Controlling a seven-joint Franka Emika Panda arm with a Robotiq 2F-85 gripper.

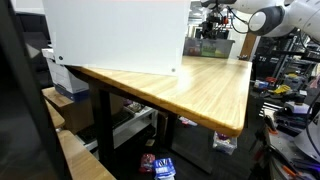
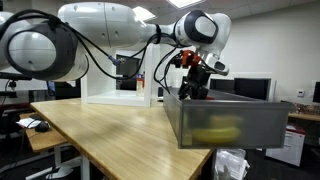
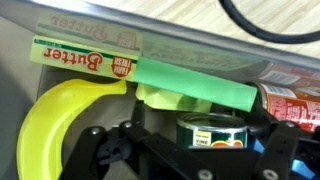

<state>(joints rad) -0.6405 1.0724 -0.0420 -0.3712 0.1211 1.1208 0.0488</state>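
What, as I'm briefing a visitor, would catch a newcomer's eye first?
In an exterior view the bulky white robot arm hangs its open black gripper over a grey plastic bin on the wooden table. The wrist view shows a curved yellow banana, a yellow butter carton and a round tin can beneath it.

- In the wrist view the gripper (image 3: 190, 155) is cut off by the bottom edge, and its dark fingers cover the lower part of the tin can (image 3: 212, 132).
- The banana (image 3: 45, 120) runs off the bottom edge.
- A red can (image 3: 295, 100) is cropped at the right edge, and its label is unreadable.
- In an exterior view the bin (image 2: 260, 125) has a cloudy wall, so its contents show only as a yellow smear.
- In an exterior view a white box (image 1: 120, 35) hides the stretch of the surface (image 1: 200, 85) behind it. The gripper there is too small to judge.
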